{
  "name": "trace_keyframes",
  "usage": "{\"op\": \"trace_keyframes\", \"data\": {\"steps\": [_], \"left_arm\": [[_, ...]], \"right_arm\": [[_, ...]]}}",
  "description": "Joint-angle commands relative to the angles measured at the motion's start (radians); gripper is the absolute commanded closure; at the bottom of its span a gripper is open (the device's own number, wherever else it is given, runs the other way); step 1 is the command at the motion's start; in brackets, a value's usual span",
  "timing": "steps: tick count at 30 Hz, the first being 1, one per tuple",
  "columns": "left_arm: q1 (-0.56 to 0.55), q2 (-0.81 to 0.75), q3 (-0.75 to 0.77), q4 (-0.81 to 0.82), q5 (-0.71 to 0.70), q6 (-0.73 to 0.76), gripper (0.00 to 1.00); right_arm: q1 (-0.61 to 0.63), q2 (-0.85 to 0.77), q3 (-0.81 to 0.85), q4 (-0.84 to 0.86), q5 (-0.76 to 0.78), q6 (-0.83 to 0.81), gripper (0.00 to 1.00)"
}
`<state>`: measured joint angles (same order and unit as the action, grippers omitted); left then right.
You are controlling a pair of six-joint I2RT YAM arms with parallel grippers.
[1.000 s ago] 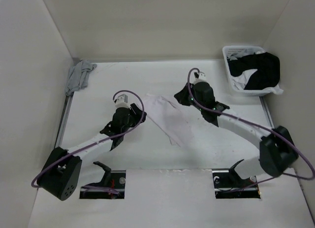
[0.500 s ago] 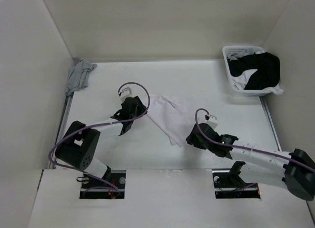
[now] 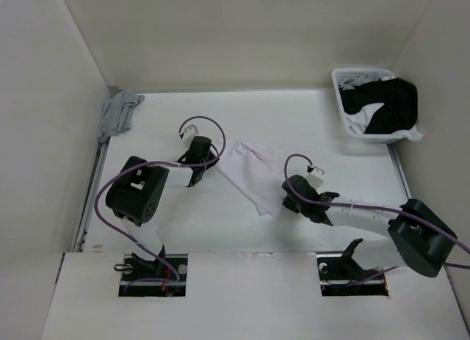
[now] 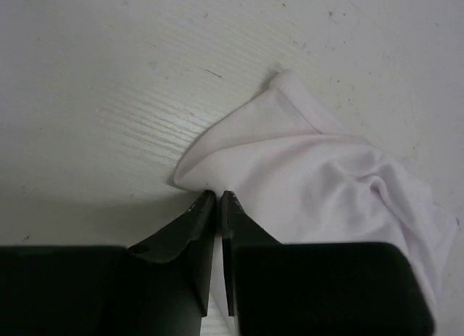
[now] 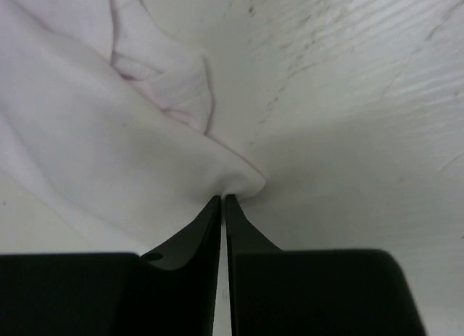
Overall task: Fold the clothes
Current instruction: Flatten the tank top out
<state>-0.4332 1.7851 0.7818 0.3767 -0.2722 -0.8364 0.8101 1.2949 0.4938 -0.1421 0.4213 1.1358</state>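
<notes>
Tank top (image 3: 250, 175): thin soft white fabric, bunched and creased.

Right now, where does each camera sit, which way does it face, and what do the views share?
Top external: fixed above and behind the arms, looking down at the table; both arms show, left gripper and right gripper at opposite edges of the white tank top.
Left wrist: on the left wrist, looking along its shut fingers at the tank top's edge.
Right wrist: on the right wrist, looking along its shut fingers at another edge.
Shared: all three see the tank top.
</notes>
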Motion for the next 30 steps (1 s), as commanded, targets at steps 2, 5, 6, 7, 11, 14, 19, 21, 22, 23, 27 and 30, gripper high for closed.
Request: {"op": "trace_keyframes", "data": {"steps": [2,5,6,7,11,14,19,21,22,23,27,30], "left_arm": [[0.006,-0.047,0.017,0.059,0.019,-0.030,0.99],[0.008,-0.165,-0.025,0.051,0.024,-0.038,1.00],[0.004,-0.212,-0.044,0.048,0.024,-0.036,1.00],[-0.003,-0.295,-0.074,0.025,0.025,-0.035,1.00],[-0.049,-0.569,-0.145,-0.154,0.019,-0.009,1.00],[-0.055,-0.794,-0.170,-0.332,0.022,-0.003,1.00],[-0.100,-1.041,-0.031,-0.710,0.039,0.020,0.99],[-0.117,-1.082,0.045,-0.843,0.033,0.052,0.98],[-0.117,-1.083,0.062,-0.873,0.039,0.066,0.97],[-0.112,-1.076,0.068,-0.893,0.042,0.075,0.97],[-0.046,-0.959,0.034,-0.827,0.112,0.102,0.97],[0.047,-0.857,0.039,-0.666,0.204,0.092,0.99]], "right_arm": [[-0.051,0.000,0.043,0.088,0.072,-0.117,0.98],[-0.048,-0.077,0.063,0.088,0.117,-0.195,0.99],[-0.047,-0.126,0.072,0.073,0.131,-0.226,0.99],[-0.039,-0.178,0.081,0.052,0.134,-0.254,0.99],[-0.007,-0.377,0.118,-0.080,0.117,-0.310,0.99],[0.030,-0.532,0.166,-0.204,0.083,-0.349,0.98],[0.177,-0.698,0.294,-0.425,0.034,-0.346,0.98],[0.275,-0.724,0.319,-0.473,0.034,-0.320,0.97],[0.290,-0.726,0.318,-0.475,0.034,-0.317,0.96],[0.307,-0.718,0.301,-0.459,0.033,-0.318,0.96],[0.132,-0.570,0.253,-0.313,-0.065,-0.387,0.97],[-0.039,-0.441,0.258,-0.084,-0.232,-0.447,0.99]]}}
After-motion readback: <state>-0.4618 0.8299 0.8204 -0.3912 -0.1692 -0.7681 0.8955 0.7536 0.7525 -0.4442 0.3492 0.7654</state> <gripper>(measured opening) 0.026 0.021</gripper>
